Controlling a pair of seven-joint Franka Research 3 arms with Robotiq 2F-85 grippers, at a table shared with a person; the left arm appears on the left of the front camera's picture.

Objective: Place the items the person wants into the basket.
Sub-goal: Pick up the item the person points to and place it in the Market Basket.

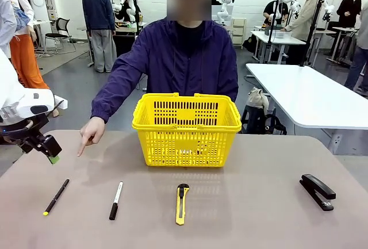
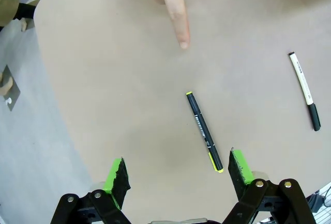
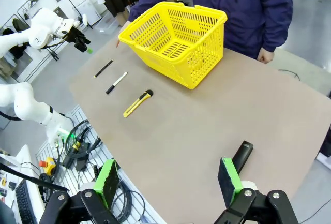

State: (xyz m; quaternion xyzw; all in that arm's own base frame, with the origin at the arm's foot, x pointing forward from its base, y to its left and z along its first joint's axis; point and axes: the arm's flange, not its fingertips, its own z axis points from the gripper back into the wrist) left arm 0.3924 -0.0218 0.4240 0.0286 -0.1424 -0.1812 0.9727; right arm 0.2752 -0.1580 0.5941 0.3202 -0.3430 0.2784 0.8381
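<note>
Barely begun, I judge: the pen (image 2: 204, 131) and the marker (image 2: 304, 90) both lie flat on the table (image 1: 241, 214), side by side and well apart from the basket (image 1: 187, 128). Nothing has been lifted. The person's hand (image 1: 91, 131) points a forefinger down at the table near the pen, so the pen looks like the wanted item.

The left gripper (image 2: 177, 158) hangs above the pen with its jaws spread wide and empty. The pen's yellow end lies close to one green pad but is not between the jaws. The right gripper (image 3: 168, 163) is just as wide and empty, above the table's corner near the stapler (image 3: 242, 155). What is left is the whole job: come down on the pen, close, carry it over the rim and drop it, then the same for anything else pointed out.

From the front, the basket's near wall hides most of its floor, and I cannot tell whether anything lies inside. The print on the pen is too small to read.
</note>
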